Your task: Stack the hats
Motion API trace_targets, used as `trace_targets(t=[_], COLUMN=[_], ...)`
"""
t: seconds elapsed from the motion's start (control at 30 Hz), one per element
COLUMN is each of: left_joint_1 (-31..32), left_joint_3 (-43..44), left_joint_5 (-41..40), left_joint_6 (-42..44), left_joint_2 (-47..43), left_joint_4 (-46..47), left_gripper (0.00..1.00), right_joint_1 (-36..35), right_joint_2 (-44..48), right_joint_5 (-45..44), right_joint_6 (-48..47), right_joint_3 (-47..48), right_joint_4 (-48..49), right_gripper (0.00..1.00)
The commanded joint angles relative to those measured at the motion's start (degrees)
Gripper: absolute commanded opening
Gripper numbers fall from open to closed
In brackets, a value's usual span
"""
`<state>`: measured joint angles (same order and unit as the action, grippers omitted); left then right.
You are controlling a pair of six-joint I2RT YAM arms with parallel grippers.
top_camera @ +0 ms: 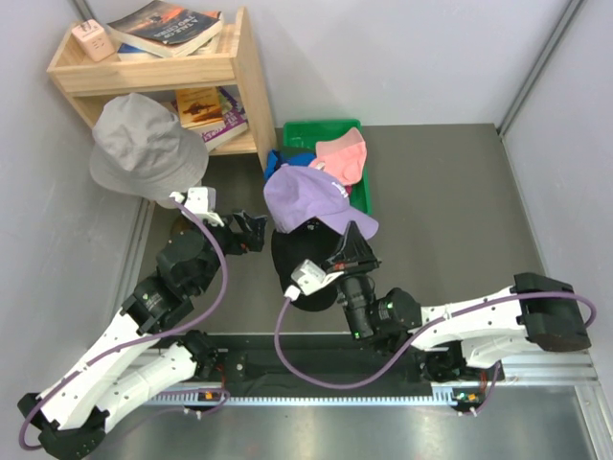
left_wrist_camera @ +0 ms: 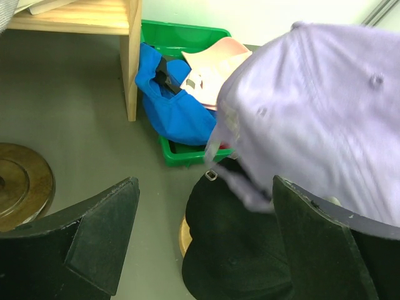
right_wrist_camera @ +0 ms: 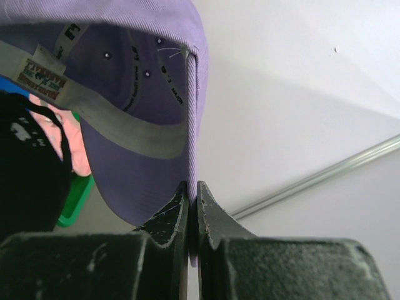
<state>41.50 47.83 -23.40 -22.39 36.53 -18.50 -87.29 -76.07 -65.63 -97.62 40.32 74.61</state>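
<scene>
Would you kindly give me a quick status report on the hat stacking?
Right gripper shut on brim of soft lavender fabric cap, over black fabric cap. Left gripper open, empty, alongside. Nothing seen blocking.

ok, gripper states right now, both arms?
Left gripper: open, holding nothing.
Right gripper: shut on the soft lavender fabric cap.

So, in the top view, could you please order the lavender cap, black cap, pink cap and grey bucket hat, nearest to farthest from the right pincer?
1. Lavender cap: held in the right pincer.
2. Black cap: just left of it.
3. Pink cap: beyond, in the green tray.
4. Grey bucket hat: far left, by the shelf.
</scene>
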Motion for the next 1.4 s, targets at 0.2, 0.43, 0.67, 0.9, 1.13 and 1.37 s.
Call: trace_targets(t=[0.2,0.43,0.67,0.9,1.13,1.37], left_joint_1=[-0.1,-0.1,0.0,-0.1,-0.1,-0.1], left_joint_3=[1.3,1.3,0.8,-0.8,-4.9,-9.2], left_joint_5=[0.6,0.7,3.2,10.7,17.6,21.8], left_joint_6=[1.0,1.2,0.5,-2.0,-3.0,-2.4], left_joint_2=[0.5,0.5,0.9,6.6,7.0,4.5], left_joint_4=[1.3,1.3,3.4,6.1,9.6,10.1], left_gripper=[0.92,0.92,0.92,0.91,0.91,0.9], right_joint_1=[-6.4,-8.9,-10.4,-11.0,-11.3,-11.9], right_joint_2=[0.8,3.1,3.2,2.1,1.1,-1.9], right_joint_5=[-3.1,-6.8,-7.9,-11.1,-14.0,-16.3], right_joint_6=[1.5,3.6,3.8,6.1,9.1,12.9], right_joint_3=[-4.1,-10.3,-14.1,-17.3,-20.2,-22.0], right_joint_4=[24.8,24.8,24.7,24.7,24.4,24.5], right_gripper=[0.0,0.0,0.0,0.0,0.0,0.0])
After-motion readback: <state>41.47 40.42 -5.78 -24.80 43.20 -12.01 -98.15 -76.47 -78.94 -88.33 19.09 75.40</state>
